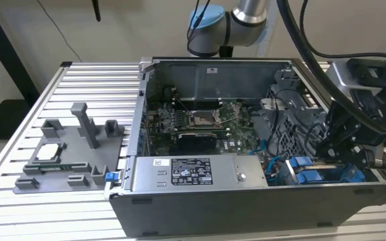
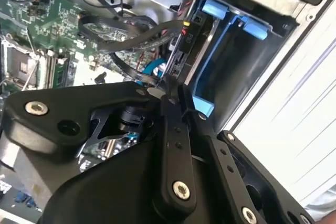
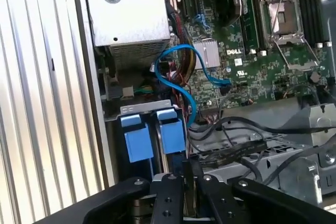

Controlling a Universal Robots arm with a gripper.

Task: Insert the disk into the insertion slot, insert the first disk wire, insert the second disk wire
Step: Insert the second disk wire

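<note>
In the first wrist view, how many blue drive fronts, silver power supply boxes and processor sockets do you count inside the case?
Blue drive fronts: 2
Silver power supply box: 1
Processor socket: 1
Total: 4

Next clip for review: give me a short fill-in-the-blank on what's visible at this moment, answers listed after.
1. The gripper hangs over the drive cage's ____ plastic frames.
2. A light-blue ____ loops across the motherboard in the first wrist view.
3. Beside the computer case, on the exterior view's left, lies a grey ____.

Missing words: blue; cable; fixture
</note>
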